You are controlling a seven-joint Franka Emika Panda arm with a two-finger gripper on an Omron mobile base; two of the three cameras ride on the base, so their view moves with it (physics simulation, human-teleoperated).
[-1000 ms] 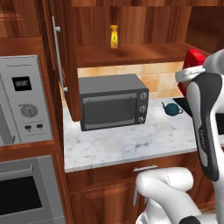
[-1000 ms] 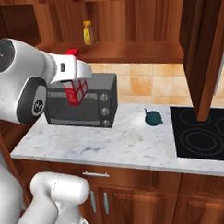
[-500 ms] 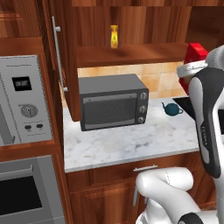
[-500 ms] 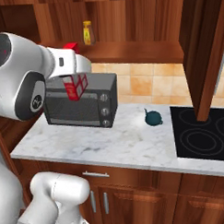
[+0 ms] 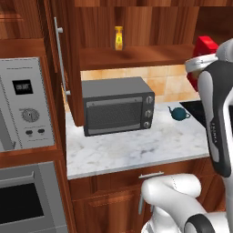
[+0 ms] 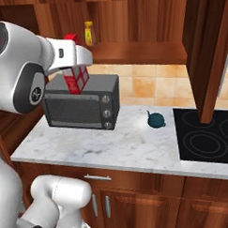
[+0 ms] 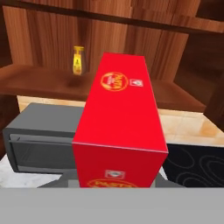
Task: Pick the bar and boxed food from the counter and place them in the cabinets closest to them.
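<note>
With the boxed food (image 7: pixel 119 127) clamped in the gripper (image 6: pixel 75 66), the step in hand appears to be the carry toward the cabinets (image 6: pixel 135 21). In the right base view the red carton hangs below the hand, raised clear of the marble counter (image 6: pixel 103 147) and in front of the upper left part of the toaster oven (image 6: pixel 82 108). In the left base view its red end (image 5: pixel 205 48) shows beside the arm, about level with the plank shelf (image 5: pixel 136 54).

The hand view looks along the carton toward the open cabinet: shelf ahead, yellow bottle (image 7: pixel 78 60) standing on it to the left of the carton's line, oven top below.

Jaws: closed on the carton; the finger tips themselves are hidden behind it in the hand view.

The bar: I cannot make it out on the counter from these angles. A small teal kettle (image 6: pixel 156 119) sits on the marble between the oven and the cooktop (image 6: pixel 211 137).

Judgement on the next move: lift a little so the carton's lower end clears the shelf edge, advance over the bare plank to the right of the bottle, set down upright, then release. Risk: clipping the shelf lip or nudging the bottle.
</note>
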